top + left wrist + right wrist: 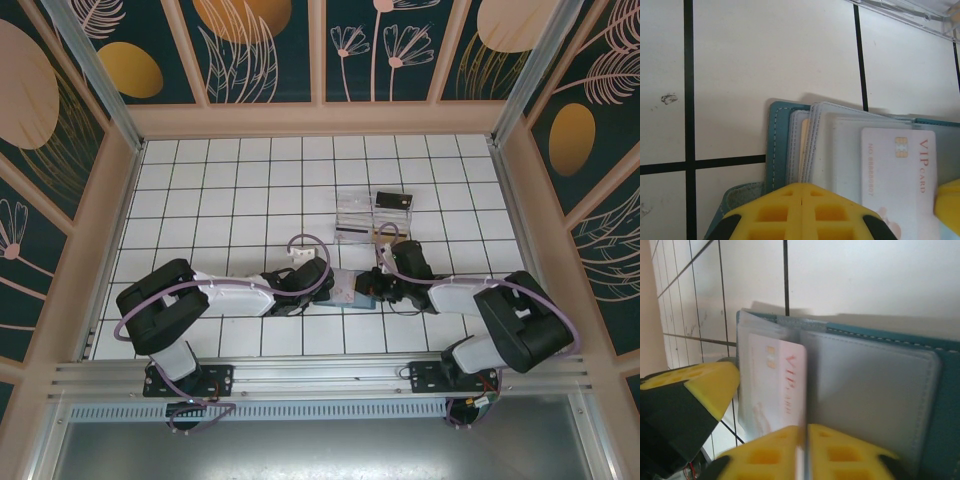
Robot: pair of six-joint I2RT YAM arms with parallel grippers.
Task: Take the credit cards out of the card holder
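Observation:
The teal card holder point(356, 298) lies open on the tiles between my two grippers. Its stitched edge point(777, 145) and clear plastic sleeves show in the left wrist view. My left gripper point(802, 186) is shut, its yellow tips over the sleeves' near edge. A white VIP credit card point(775, 385) stands partly out of a sleeve, and my right gripper point(805, 427) is slightly open around its edge. The same card point(900, 175) shows in the left wrist view. From above, the left gripper point(326, 287) and the right gripper point(370, 286) nearly meet over the holder.
A clear plastic box point(360, 213) stands just beyond the holder. A black card point(393, 200) lies in it and a card with a dark stripe point(350, 235) leans in front of it. Wooden walls point(320, 120) ring the tiled floor.

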